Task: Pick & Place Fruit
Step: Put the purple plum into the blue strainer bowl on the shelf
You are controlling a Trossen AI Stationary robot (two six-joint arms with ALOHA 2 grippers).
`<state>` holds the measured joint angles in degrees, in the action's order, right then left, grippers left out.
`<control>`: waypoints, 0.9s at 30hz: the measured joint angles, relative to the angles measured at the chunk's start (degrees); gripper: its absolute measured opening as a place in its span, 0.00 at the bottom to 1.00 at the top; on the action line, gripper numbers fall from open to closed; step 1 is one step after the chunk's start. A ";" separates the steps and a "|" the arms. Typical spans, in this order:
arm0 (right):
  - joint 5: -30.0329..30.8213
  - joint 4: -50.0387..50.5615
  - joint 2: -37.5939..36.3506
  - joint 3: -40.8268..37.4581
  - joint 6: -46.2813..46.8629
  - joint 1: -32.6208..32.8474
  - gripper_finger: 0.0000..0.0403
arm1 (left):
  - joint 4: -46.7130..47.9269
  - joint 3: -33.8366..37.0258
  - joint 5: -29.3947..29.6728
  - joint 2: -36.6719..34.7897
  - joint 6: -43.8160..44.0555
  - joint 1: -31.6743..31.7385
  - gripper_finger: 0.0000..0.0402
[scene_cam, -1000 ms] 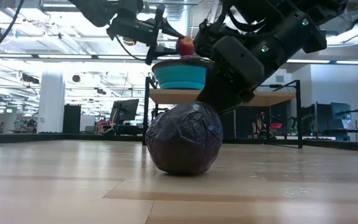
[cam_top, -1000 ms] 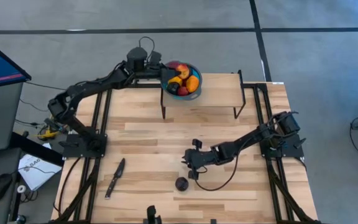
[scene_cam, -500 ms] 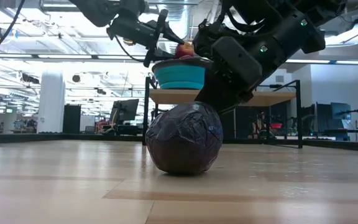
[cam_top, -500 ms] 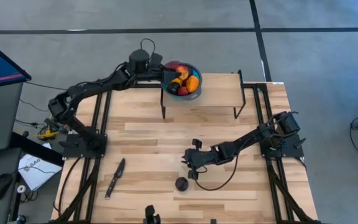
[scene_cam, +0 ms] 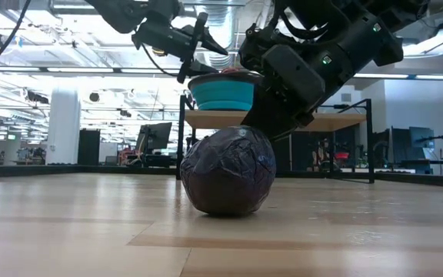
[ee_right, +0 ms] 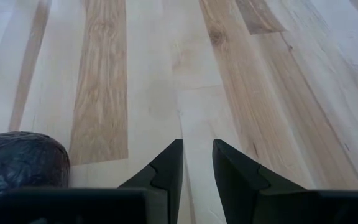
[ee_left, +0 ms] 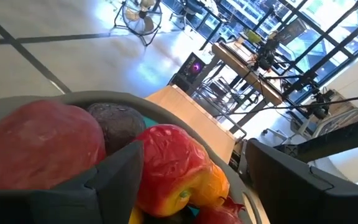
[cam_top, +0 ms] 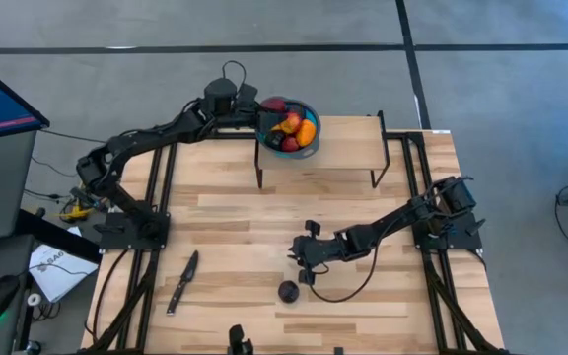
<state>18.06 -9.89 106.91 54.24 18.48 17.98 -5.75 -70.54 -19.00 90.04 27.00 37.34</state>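
One dark purple fruit with a wrinkled skin lies alone on the worktop, just beside the right claw, whose fingers are nearly closed and hold nothing. Several red, orange and purple pieces fill the blue bowl on the raised shelf, where the left claw spreads wide over the rim, empty. A knife lies well apart.

We see a dark purple fruit on the pale striped wood bench, red, orange and yellow fruit in a teal bowl, black knife.
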 joint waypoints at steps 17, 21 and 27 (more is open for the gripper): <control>-3.31 -1.36 -0.11 0.78 -13.35 -2.63 0.20 | 14.09 0.02 -1.60 -17.88 -27.91 -20.32 0.62; -5.49 7.48 -3.18 3.89 -14.16 -2.56 0.20 | 23.22 0.30 3.14 -21.85 -28.49 -27.52 0.59; -13.27 19.67 -7.89 6.30 -7.92 0.24 0.32 | 24.20 9.05 11.74 -28.10 -28.42 -35.97 0.56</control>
<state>4.79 9.78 99.02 60.54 10.56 18.22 18.45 -61.49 -7.26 61.94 -1.42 1.37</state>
